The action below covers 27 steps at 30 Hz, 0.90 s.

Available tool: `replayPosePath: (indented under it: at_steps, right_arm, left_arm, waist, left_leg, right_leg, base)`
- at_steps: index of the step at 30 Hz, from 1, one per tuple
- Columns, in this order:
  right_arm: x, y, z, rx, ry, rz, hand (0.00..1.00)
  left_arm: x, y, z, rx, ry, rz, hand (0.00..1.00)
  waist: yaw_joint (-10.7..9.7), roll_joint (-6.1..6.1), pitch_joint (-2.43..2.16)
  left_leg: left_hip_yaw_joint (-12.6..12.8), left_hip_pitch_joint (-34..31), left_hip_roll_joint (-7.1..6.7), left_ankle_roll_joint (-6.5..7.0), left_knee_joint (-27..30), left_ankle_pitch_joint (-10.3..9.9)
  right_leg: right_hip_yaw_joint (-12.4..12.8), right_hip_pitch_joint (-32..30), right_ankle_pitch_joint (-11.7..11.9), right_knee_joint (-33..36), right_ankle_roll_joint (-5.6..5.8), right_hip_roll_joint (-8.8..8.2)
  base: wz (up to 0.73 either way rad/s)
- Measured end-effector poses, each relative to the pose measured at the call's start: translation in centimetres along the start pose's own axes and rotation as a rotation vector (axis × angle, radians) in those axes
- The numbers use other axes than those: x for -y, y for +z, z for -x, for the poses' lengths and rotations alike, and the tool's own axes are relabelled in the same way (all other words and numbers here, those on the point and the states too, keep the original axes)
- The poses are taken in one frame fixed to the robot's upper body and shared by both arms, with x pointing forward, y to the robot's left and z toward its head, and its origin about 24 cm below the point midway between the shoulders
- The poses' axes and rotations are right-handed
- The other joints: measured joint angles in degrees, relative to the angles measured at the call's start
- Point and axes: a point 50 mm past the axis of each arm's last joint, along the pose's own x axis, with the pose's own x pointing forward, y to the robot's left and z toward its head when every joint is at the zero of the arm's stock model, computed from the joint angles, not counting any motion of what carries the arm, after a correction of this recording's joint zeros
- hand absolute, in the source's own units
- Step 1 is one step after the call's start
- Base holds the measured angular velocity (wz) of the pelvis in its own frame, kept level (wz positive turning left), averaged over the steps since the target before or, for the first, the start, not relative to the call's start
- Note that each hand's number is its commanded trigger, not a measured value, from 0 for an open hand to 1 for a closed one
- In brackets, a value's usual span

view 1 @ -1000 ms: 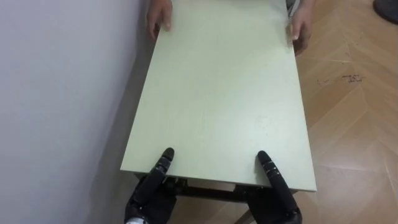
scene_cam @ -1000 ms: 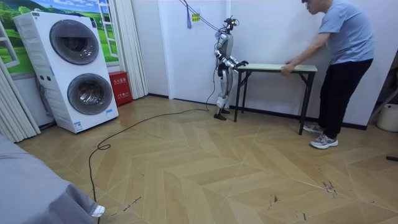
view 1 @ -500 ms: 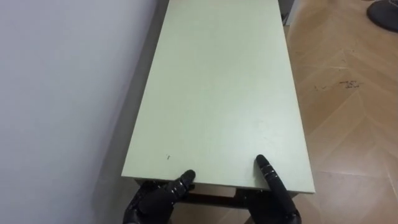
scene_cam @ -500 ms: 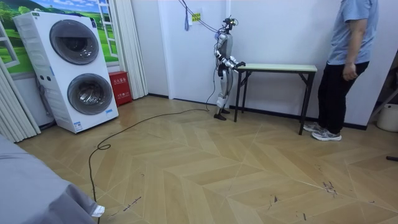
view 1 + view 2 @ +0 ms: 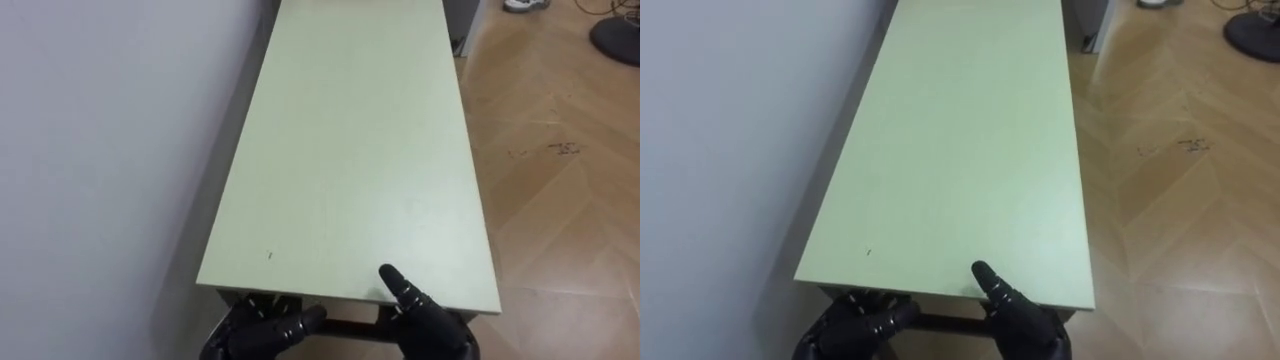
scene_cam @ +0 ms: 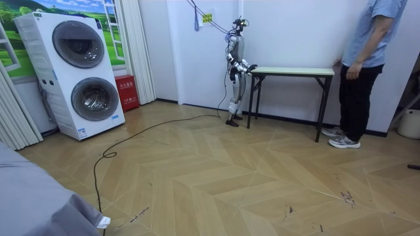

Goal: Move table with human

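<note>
Against the white wall (image 5: 100, 150) on the robot's left stands the table (image 5: 350, 150), its pale green top bare but for a small dark speck near the close end, and in the room view all its legs rest on the wood floor (image 5: 560, 200). Its long axis runs straight away from the robot, parallel to the wall, so the robot faces one short end and the far short end lies well ahead. The right hand (image 5: 425, 318) is the farther out of the two: it reaches up over the close edge onto the top, right of the middle, with its underside hidden, so I cannot tell whether it clasps the edge. The left hand (image 5: 255, 335) sits lower, just below and in front of that edge toward the wall side, open and holding nothing that I can make out. At the far end a person (image 6: 369, 46) stands upright, one arm hanging with the hand just beside the table's end; whether it touches is too small to say. Further off, at the room view's left, is a stacked washer and dryer (image 6: 82, 65). Judging by this, the table is not being carried now, and any lift along its length would need the left hand brought up to the edge to match the right.
</note>
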Motion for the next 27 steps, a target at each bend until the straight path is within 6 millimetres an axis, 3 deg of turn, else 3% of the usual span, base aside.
replayPosePath:
  at_steps: [12,16,25,27]
  right_arm:
    - [1.1,-0.5,0.6,-0.055,0.011,0.053,0.0]
    - [1.6,-0.5,0.8,-0.12,0.008,0.179,0.0]
    - [5.6,-1.1,2.5,-0.373,-0.183,0.535,0.0]
    - [6.6,-1.3,3.1,-0.429,-0.241,0.588,0.0]
  left_arm:
    - [-0.8,-0.8,0.6,-0.02,0.037,0.012,0.0]
    - [-1.9,-1.6,0.8,-0.06,0.085,0.017,0.0]
    - [-5.9,-3.4,2.6,-0.187,0.253,-0.067,0.0]
    - [-6.9,-3.6,2.9,-0.213,0.316,-0.079,0.0]
  waist:
    - [-0.2,-0.97,-0.3]
    - [-0.1,-0.95,-0.33]
    - [0.0,-1.56,-0.32]
    - [0.3,-1.85,-0.54]
  left_leg:
    - [-0.2,1.4,-0.01,-0.05,-0.9,0.0]
    - [-0.2,1.5,0.04,-0.05,-1.0,0.0]
    - [-0.2,1.9,0.05,-0.15,-1.3,-0.1]
    - [-0.2,1.9,0.03,-0.15,-1.3,-0.1]
  right_leg:
    - [0.0,1.8,0.1,-1.6,-0.1,0.32]
    - [0.1,1.9,0.1,-1.7,-0.1,0.36]
    - [-0.1,2.2,0.1,-1.7,-0.1,0.39]
    - [-0.1,2.2,0.1,-1.7,-0.1,0.41]
  base:
    - [0.01]
    - [0.0]
    - [0.0]
    - [0.0]
